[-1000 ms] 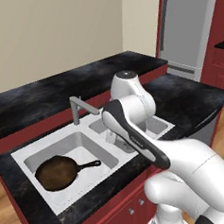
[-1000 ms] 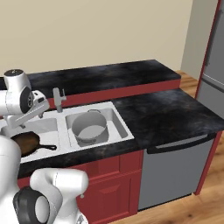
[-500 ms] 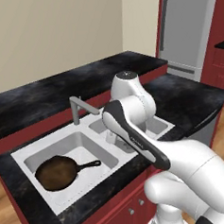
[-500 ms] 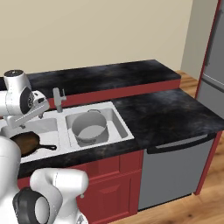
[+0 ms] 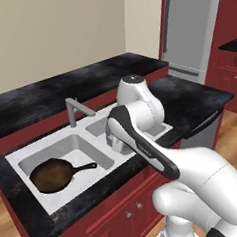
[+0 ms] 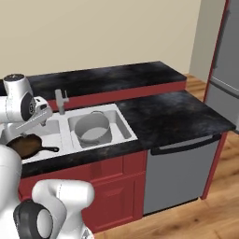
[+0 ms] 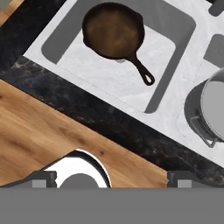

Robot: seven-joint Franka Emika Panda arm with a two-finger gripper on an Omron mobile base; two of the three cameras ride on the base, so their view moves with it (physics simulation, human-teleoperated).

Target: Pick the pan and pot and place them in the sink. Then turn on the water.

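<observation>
The dark-brown pan (image 5: pixel 51 174) lies flat in the left basin of the white sink (image 5: pixel 16 157), its black handle pointing toward the divider. It also shows from above (image 7: pixel 113 29) and from the right (image 6: pixel 25 145). The grey pot (image 6: pixel 93 128) stands upright in the right basin, with part of its rim and one loop handle in the hand view (image 7: pixel 213 109). My gripper (image 7: pixel 113 179) hangs open above the sink's front edge, its fingertips (image 7: pixel 43 177) far apart with nothing between them. From the left base view, the hand (image 5: pixel 117 142) sits over the divider, apart from both vessels.
A short grey faucet (image 5: pixel 73 111) rises behind the divider, its spout reaching over the basins; no water is visible. Black counter (image 6: pixel 168 116) extends to the right, with a dishwasher (image 6: pixel 182 172) below it. A steel fridge (image 5: pixel 194 30) stands at the far right. Wooden floor (image 7: pixel 39 131) lies in front.
</observation>
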